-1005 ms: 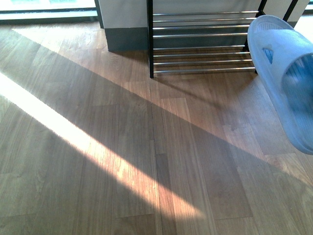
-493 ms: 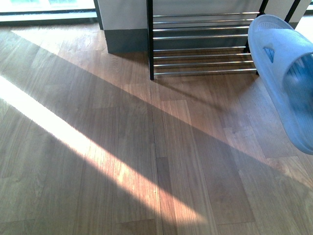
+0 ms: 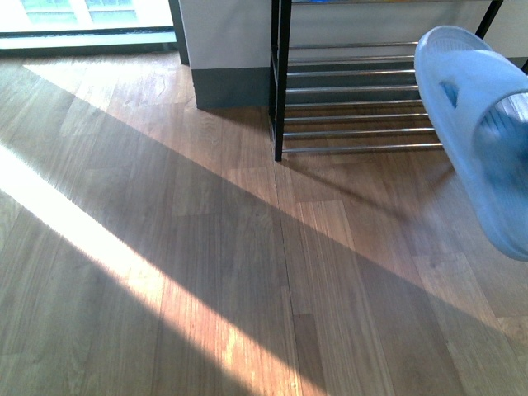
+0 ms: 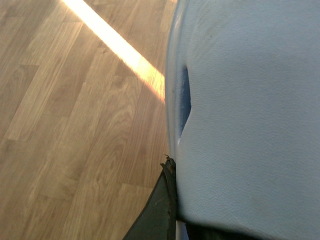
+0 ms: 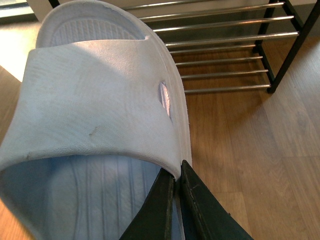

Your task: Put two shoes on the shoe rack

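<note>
A pale blue slide sandal hangs in the air at the right of the front view, in front of the shoe rack. In the right wrist view my right gripper is shut on the side edge of this sandal, toe toward the rack, whose silver rods are bare. In the left wrist view my left gripper is shut on the edge of the other pale blue slide sandal, held above the wooden floor. Neither arm shows in the front view. The grey sneakers are out of view.
The wooden floor has a bright sunlight band across it. A white wall corner with a grey skirting stands just left of the rack. A window is at the far left.
The front view has shifted: the rack and the wall corner now sit further right and lower in the picture. The sandal at the right has kept its place in the view.
</note>
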`<state>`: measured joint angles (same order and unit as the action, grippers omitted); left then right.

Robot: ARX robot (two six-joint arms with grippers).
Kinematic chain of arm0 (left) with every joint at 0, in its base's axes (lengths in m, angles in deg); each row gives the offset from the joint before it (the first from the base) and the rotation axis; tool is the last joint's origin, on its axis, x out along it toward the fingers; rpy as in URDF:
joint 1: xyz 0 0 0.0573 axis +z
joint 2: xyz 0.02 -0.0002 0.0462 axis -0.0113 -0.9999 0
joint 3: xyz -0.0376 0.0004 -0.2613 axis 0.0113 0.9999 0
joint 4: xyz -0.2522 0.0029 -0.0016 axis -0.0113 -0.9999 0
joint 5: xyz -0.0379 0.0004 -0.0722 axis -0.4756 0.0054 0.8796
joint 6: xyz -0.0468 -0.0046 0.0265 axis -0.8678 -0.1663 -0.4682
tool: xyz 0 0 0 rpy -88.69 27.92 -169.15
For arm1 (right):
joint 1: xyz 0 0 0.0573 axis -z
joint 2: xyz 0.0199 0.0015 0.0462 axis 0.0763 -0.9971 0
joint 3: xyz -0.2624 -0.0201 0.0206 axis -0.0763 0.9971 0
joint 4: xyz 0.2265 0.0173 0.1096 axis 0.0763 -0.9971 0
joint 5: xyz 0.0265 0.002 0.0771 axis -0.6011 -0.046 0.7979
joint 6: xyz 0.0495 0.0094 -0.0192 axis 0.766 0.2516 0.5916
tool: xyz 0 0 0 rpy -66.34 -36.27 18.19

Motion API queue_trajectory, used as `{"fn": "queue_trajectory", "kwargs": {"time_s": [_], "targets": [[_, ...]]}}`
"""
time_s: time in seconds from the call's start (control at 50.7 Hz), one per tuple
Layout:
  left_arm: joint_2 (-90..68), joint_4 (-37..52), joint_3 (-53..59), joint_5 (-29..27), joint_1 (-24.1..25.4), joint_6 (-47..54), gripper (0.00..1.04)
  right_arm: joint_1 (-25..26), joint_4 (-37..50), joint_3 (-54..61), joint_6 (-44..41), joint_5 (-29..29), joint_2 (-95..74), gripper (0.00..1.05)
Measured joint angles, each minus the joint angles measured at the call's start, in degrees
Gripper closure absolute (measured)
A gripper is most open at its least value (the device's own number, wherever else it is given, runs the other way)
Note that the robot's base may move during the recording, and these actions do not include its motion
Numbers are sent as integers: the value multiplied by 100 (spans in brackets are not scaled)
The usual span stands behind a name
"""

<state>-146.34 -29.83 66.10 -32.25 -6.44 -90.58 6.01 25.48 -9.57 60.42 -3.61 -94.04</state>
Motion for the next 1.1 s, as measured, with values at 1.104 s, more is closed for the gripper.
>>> {"fn": "queue_trajectory", "kwargs": {"time_s": [1.104], "targets": [[-7,-2,0,4,0,0,103,0,0,0,-2,-11,0,103]]}}
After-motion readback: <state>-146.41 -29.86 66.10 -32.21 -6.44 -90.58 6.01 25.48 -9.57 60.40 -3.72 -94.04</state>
